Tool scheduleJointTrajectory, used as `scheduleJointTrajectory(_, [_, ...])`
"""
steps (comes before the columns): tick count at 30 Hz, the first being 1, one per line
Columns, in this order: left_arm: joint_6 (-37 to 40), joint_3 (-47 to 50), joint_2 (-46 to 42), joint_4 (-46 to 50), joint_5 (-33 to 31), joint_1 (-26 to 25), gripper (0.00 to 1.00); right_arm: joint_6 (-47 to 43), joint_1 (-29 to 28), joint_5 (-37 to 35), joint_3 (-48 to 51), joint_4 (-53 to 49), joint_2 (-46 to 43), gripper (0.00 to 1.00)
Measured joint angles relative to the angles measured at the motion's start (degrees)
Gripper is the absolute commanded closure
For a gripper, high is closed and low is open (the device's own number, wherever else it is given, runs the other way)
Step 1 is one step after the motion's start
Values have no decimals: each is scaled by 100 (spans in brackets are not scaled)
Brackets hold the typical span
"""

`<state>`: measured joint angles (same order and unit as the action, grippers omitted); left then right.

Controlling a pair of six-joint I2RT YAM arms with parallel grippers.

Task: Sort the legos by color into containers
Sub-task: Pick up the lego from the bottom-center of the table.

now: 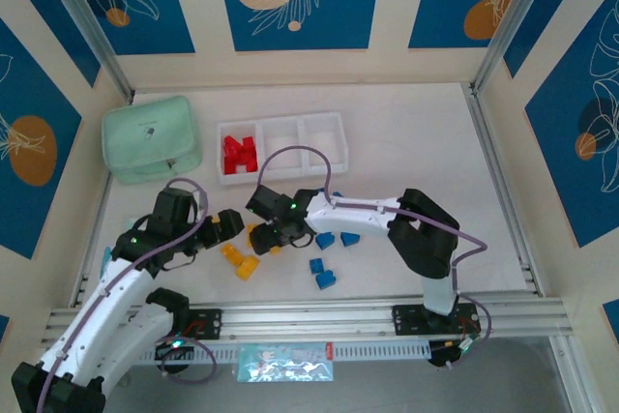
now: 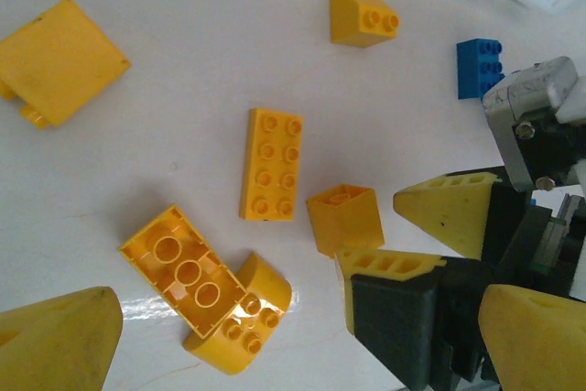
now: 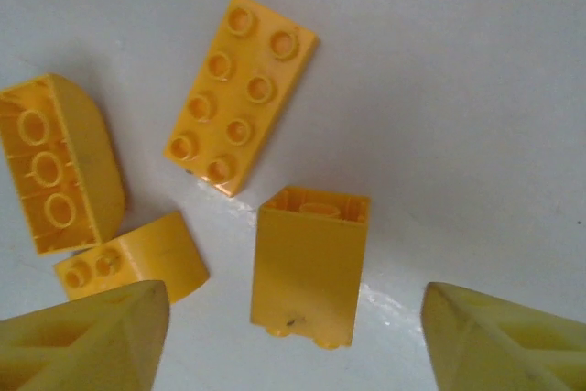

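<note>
The right claw [image 3: 298, 318] is open. It has one finger on each side of a tall yellow block [image 3: 309, 244], but it does not touch the block. The block lies on the desk [image 3: 458, 89], on the near side of the white tray [image 1: 281, 142]. The left claw [image 2: 307, 318] is open wide too and holds nothing. It hangs close by, a bit more toward the tray's left end than the right claw.

More yellow blocks [image 2: 270, 164] lie around the two claws, all on the near side of the tray. The blue blocks [image 1: 324, 239] lie on that side as well, closer to the tray's right half.

The red blocks [image 1: 239, 155] sit in the tray's left box, so I think red is done. The middle and right boxes look bare. I think yellow and blue are both left to do, and yellow is just starting. A green pouch [image 1: 152, 139] lies just left of the tray.

From above, the arms cover some yellow blocks, so I cannot count them. The left wrist view cuts the tray off at a corner. I cannot tell if a red block hides under an arm.
</note>
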<state>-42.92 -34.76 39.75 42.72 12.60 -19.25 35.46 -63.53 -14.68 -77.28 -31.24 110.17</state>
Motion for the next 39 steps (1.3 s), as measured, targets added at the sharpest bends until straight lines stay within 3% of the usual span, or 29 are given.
scheduleJointTrajectory(4, [-133, 79, -31, -35, -22, 0, 1, -57, 0, -44, 2, 4, 76, 42])
scheduleJointTrajectory(12, [-249, 131, -33, -153, -83, 0, 1, -160, 4, -39, 39, 173, 76, 47])
scheduleJointTrajectory(26, [-264, 131, -197, -284, -175, 0, 1, -234, 72, -63, 96, 245, 168, 69])
scheduleJointTrajectory(39, [-203, 129, -83, -540, -170, 0, 1, -702, 688, -151, -131, 129, -540, 71])
